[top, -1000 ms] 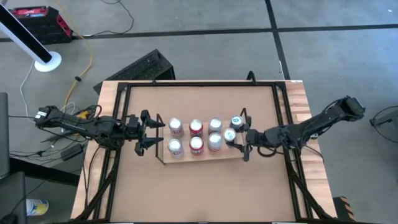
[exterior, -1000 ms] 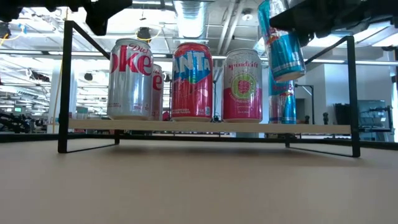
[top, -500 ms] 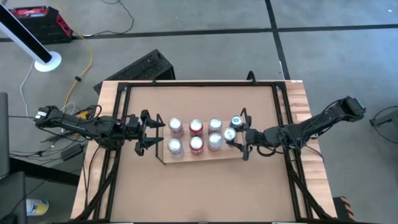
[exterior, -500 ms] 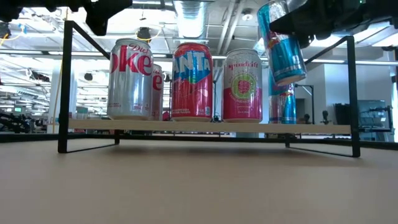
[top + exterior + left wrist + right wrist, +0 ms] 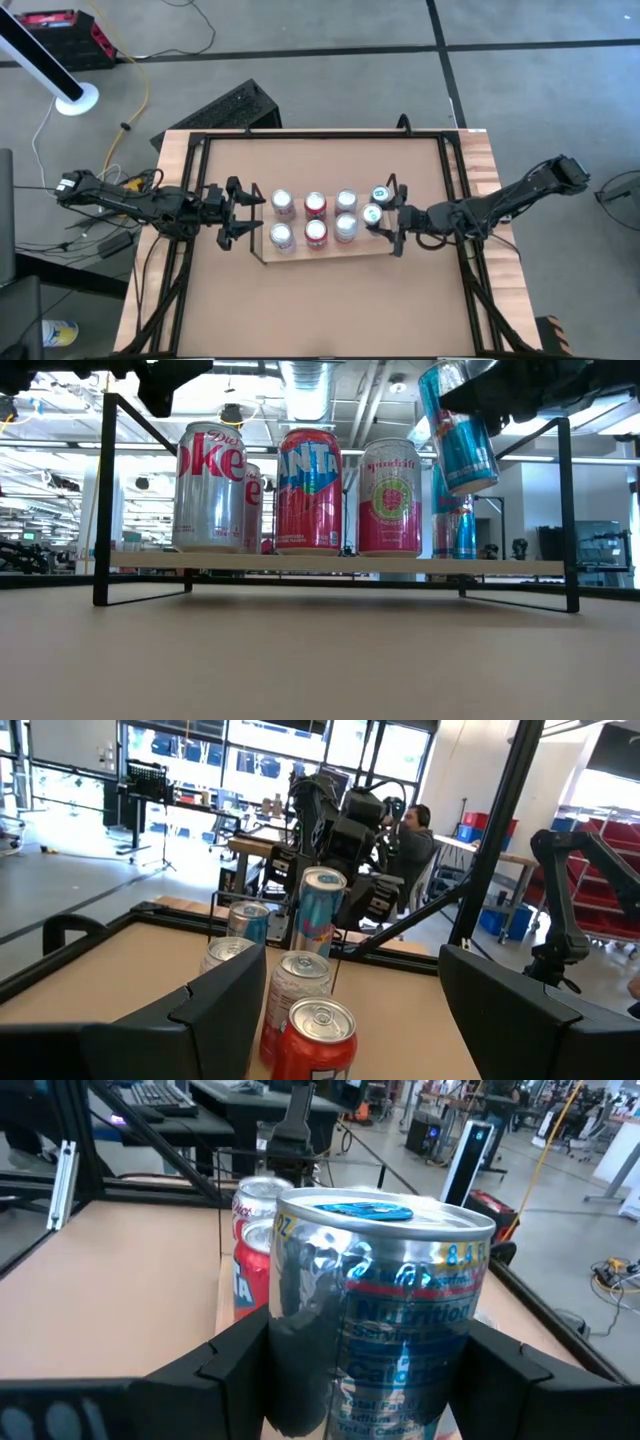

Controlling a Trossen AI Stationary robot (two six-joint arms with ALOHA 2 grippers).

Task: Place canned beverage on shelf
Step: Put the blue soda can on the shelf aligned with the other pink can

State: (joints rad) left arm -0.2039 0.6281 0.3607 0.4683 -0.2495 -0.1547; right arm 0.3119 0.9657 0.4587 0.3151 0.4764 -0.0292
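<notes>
Shelf (image 5: pixel 300 256) at table centre already carried seven cans, leaving its five-o'clock corner free. Right gripper (image 5: pixel 385 228), clamped on a tilted blue energy-drink can (image 5: pixel 462 438), hung above that corner, so lowering and release seemingly remained. Left gripper (image 5: pixel 238 213) waited spread wide at nine o'clock. Rear cans were mostly hidden.

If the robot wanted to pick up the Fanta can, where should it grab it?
Probably round the top of the Fanta can, coming straight down from above. It stands upright on the shelf with the Diet Coke can and the pink can close on either side, so only its upper end is free, and that room is tight.
</notes>
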